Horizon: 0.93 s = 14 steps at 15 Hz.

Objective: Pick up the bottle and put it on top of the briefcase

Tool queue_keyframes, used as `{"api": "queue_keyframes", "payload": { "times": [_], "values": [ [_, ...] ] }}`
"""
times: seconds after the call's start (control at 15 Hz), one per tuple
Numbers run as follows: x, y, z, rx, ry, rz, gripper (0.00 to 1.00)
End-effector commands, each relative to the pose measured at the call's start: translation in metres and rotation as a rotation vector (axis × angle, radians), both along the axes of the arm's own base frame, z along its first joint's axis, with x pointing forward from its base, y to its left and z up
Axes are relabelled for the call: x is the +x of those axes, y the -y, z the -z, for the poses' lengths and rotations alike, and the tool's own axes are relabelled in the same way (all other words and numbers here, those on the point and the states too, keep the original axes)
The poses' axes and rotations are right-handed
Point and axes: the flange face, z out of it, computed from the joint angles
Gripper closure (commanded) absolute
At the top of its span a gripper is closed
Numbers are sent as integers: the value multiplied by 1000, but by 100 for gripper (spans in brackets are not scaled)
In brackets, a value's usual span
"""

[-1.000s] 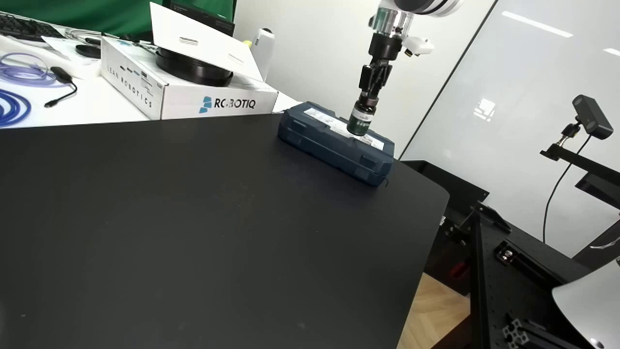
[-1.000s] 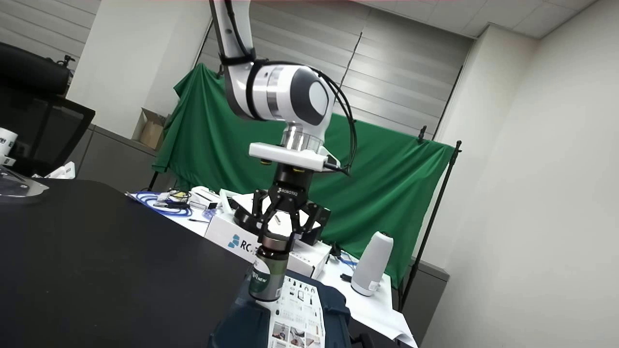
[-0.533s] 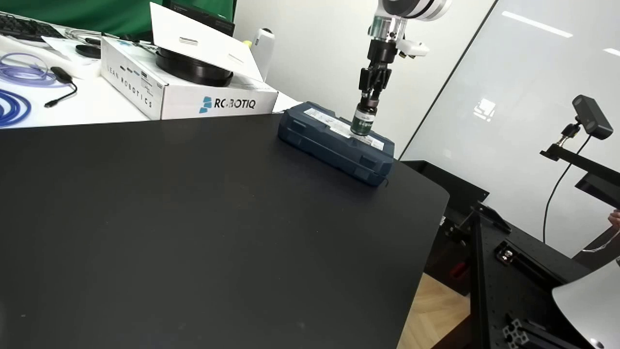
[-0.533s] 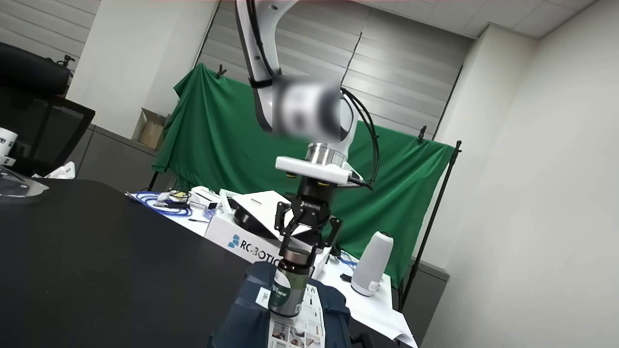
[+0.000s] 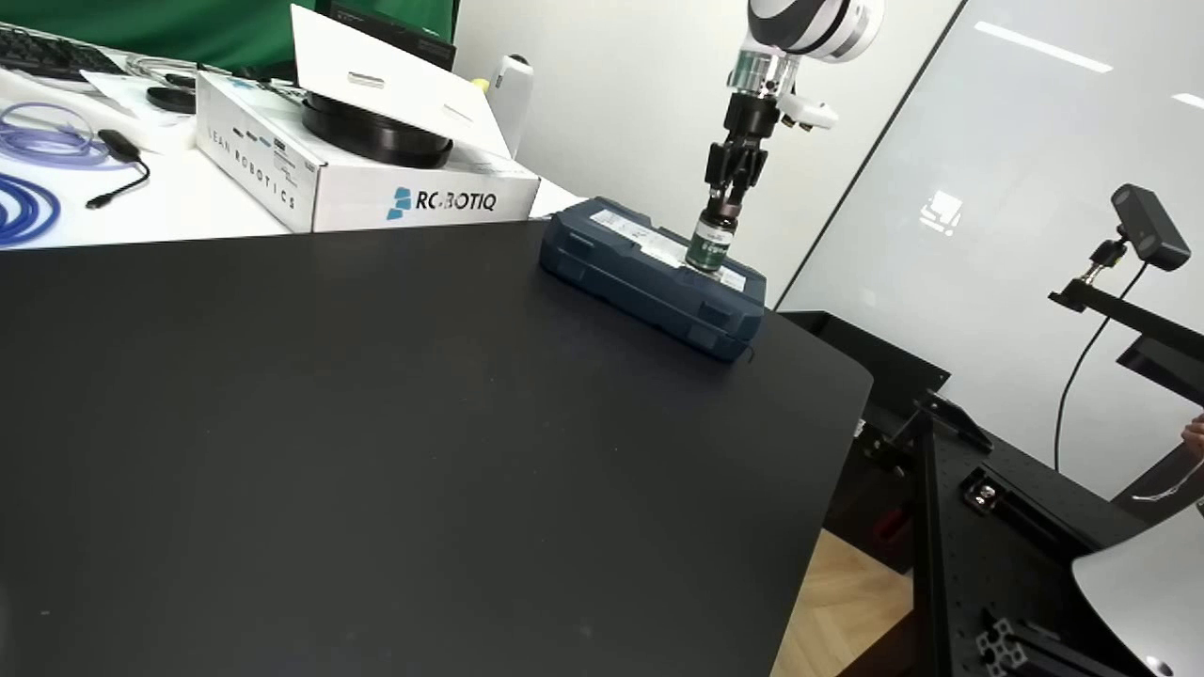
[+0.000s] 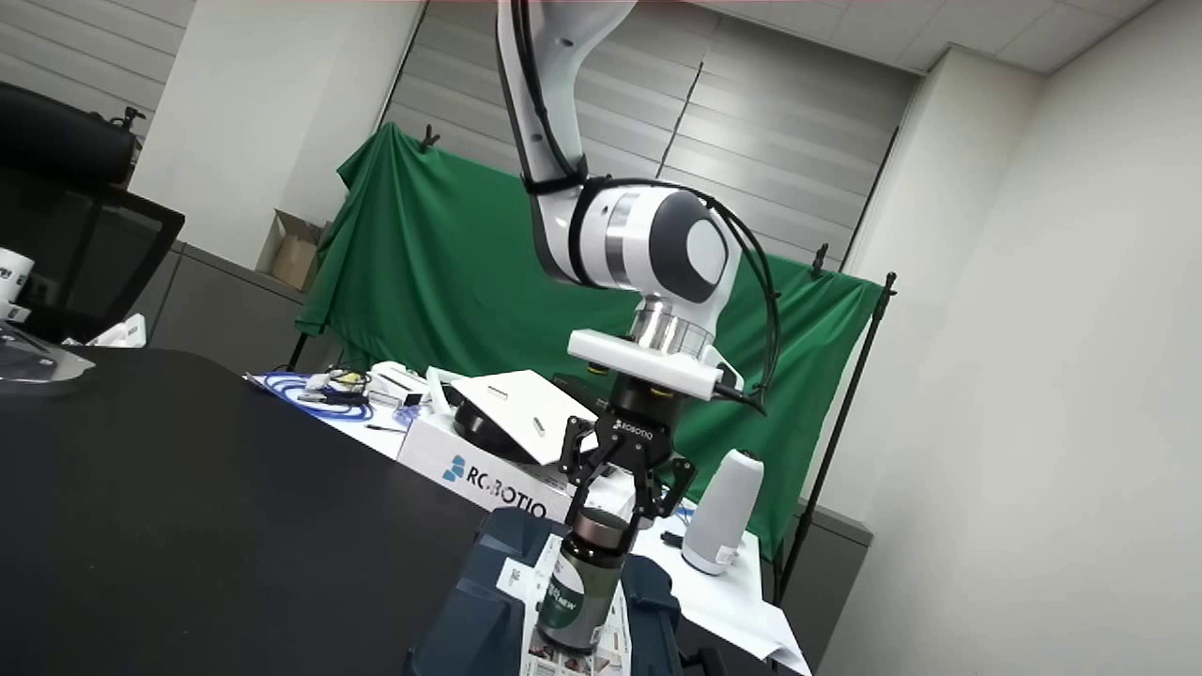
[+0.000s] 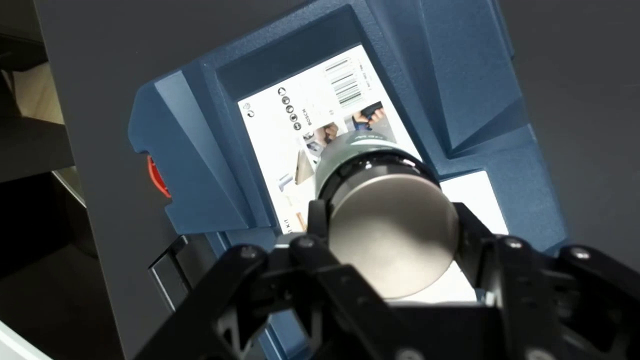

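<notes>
One arm holds one bottle, its cap gripped between two jaws, over the pale label on one dark blue briefcase. Whether the bottle touches down there, I can't tell. The briefcase lies by the far edge of the black table. Past that edge I count one white box lettered ROBOTIQ, one blue coil, one lilac coil and, behind them, one green cloth.

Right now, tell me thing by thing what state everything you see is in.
Briefcase: shut, lying flat on the black table.
Bottle: capped, over the briefcase; contact unclear.
Pincer: closed on the bottle's cap.
White panel: slanted above the white box.
Blue cable: coiled.
Green cloth: hanging.
</notes>
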Motion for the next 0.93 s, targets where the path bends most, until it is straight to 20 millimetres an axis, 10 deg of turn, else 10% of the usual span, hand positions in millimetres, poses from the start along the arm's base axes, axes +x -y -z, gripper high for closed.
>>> {"api": "queue_keyframes", "payload": {
  "times": [0.0, 0.07, 0.13, 0.47, 0.87],
  "values": [
    [5, 9, -1, 23, 21, 11, 64],
    [4, 10, -1, 21, 25, 16, 64],
    [3, 10, -2, 22, 27, 25, 14],
    [5, 4, -37, 15, 65, 20, 0],
    [-4, -13, -125, -10, 142, -19, 0]
  ]
}}
